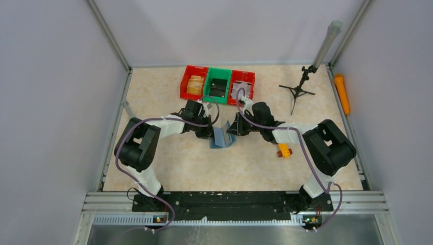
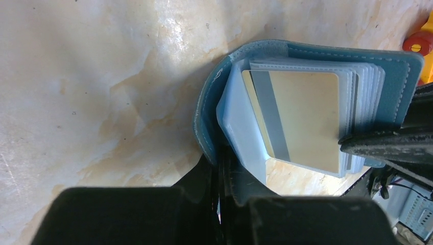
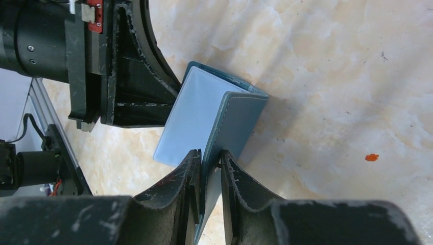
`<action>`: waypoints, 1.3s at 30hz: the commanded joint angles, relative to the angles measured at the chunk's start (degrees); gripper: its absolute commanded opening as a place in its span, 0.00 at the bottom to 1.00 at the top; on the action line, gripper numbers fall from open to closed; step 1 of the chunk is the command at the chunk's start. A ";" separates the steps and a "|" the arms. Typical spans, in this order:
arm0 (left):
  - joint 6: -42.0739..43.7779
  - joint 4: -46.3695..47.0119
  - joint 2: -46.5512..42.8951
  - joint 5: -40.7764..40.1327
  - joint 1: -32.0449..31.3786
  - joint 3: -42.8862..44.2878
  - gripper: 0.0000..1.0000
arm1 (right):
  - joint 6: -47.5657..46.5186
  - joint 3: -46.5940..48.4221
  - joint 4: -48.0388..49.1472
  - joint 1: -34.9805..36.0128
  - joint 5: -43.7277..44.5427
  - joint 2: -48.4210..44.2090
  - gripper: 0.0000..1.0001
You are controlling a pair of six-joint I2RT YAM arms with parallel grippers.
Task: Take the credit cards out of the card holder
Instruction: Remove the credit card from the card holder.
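Two grippers meet at one card holder near the middle of the table.

The left gripper is clenched with its jaws nearly together, pinching the teal outer cover of the card holder close to the curved fold. The right gripper is narrowly parted and clamped on the other flap, one finger on each face of it. The edge of one of its fingers crosses the open side of the flaps in the left wrist view.

The card holder stands on edge, opened in a V between the two sets of fingers, with the pale blue-grey inside showing. In the right wrist view its long axis runs away from the fingers. Whether its lower edge touches the table cannot be told.

Inside, a stack of clear sleeves fans out. One card shows in the front sleeve, face out, with a grey stripe down one side. How many cards lie behind it cannot be told.

Farther out, one yellow toy block lies by the right arm. Three bins stand in a row at the far side: a red one, a green one and a second red one. One small tripod stand is to their right.
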 commanded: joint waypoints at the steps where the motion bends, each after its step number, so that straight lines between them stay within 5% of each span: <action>1: 0.16 1.97 -1.50 -3.19 -1.39 -2.65 0.09 | -2.18 0.96 -4.03 1.29 3.68 1.44 0.18; 6: -4.90 8.39 -3.10 4.54 2.73 -7.05 0.26 | -1.58 0.44 -3.81 1.20 5.63 0.87 0.11; 10: -9.79 17.63 -3.00 12.67 7.10 -11.24 0.29 | 1.61 -1.42 0.60 -0.46 2.16 1.07 0.00; 14: -10.08 17.95 -4.19 12.01 7.81 -11.93 0.25 | 3.89 -2.37 3.38 -2.31 -1.39 2.27 0.00; 22: -10.52 21.15 -10.87 9.94 9.06 -16.06 0.64 | 5.90 -3.40 6.05 -3.81 -2.90 3.16 0.00; 39: -15.03 35.11 -12.62 17.49 10.64 -21.20 0.93 | 5.84 -3.57 6.34 -3.93 -3.56 2.66 0.00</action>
